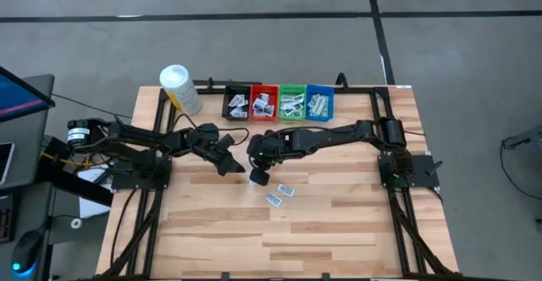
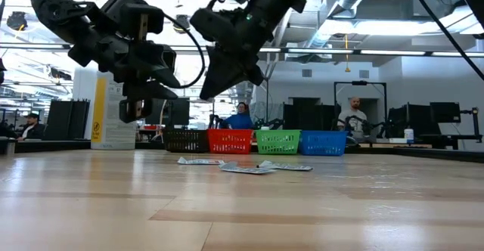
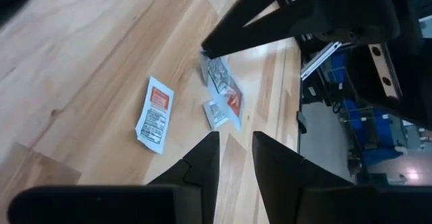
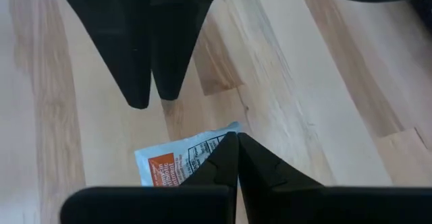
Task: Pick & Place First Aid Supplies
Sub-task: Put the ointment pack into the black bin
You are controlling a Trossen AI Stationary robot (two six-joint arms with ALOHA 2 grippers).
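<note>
Right wrist view: a thin, limp, slick packet (image 4: 177,162) lies flat on the counter (image 4: 324,82) just under the right gripper (image 4: 236,158), jaws shut, empty. An edge pinch is judged best. Left gripper (image 3: 233,158) jaws part-open, empty.

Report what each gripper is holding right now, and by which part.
Nothing is held. The left gripper hangs open with only air between its fingers. The right gripper is shut and empty above a packet lying flat on the table.
</note>
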